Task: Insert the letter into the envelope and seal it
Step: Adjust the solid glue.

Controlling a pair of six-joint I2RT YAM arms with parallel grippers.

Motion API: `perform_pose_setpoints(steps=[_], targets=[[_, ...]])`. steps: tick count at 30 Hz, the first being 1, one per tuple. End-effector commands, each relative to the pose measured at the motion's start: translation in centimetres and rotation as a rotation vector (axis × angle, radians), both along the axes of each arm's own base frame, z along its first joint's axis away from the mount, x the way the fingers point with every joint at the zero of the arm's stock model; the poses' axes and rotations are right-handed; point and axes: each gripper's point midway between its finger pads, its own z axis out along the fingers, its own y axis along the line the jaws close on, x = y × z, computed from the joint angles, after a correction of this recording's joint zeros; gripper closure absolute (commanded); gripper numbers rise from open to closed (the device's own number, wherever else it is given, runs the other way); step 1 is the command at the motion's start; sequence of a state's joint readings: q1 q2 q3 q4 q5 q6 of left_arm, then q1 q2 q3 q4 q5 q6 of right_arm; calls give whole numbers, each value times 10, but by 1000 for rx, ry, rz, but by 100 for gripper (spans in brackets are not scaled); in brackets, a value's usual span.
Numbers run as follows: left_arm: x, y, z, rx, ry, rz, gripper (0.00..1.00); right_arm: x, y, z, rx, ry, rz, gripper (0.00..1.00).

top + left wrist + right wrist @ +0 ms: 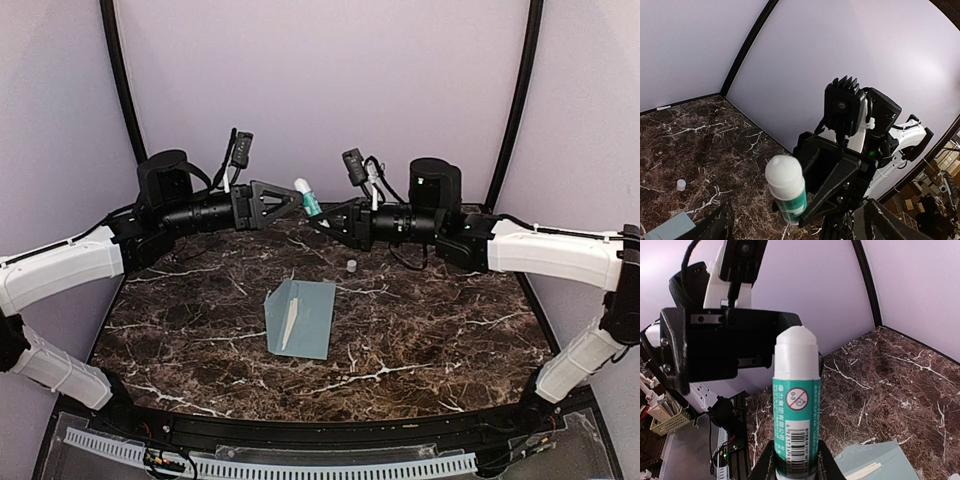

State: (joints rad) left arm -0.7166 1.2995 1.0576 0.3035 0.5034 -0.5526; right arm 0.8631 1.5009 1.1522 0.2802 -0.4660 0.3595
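Take the small white cap (351,266) standing on the dark marble table (450,320) as your marker. The envelope (310,315) lies flat on the table, nearer your arm bases than the cap and a little to its left. It is close to the cap but not touching it, and it sits slightly askew. A narrow, lighter strip (288,322) runs lengthwise along the envelope's left part. You cannot tell from these views whether that strip is the flap's inside or the letter.

Your right gripper (320,214) is raised above the table, beyond the cap and a little to its left. It is clamped on the green-labelled lower body of a glue stick (306,196). The right wrist view shows its fingers (765,467) pressed against both sides of the tube. The stick's white upper section and rounded tip point up, away from them.

Your left gripper (296,201) is also raised, farther to the left of the cap, and faces the right gripper with its tips near the stick's white end. Its jaws are spread wide and hold nothing. In the left wrist view its fingers (715,225) stand well apart at the bottom corners. Neither gripper touches the envelope.
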Motion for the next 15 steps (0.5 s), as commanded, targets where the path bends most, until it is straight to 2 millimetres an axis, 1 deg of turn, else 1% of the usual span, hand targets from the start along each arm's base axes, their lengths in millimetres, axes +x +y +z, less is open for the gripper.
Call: perform_pose_setpoints(steps=[1, 4, 8, 14, 15], targets=[[-19, -4, 10, 24, 7, -134, 11, -17, -6, 3, -82, -50, 88, 95], [-18, -8, 4, 46, 44, -160, 11, -21, -10, -1, -110, -51, 98, 96], [-13, -10, -7, 75, 85, -162, 11, -26, -13, 1, -116, -59, 111, 96], [-14, -14, -11, 72, 112, -194, 10, -26, -12, 3, -127, -75, 118, 96], [-14, -14, -11, 72, 114, -196, 10, -27, -13, -1, -144, -65, 122, 96]])
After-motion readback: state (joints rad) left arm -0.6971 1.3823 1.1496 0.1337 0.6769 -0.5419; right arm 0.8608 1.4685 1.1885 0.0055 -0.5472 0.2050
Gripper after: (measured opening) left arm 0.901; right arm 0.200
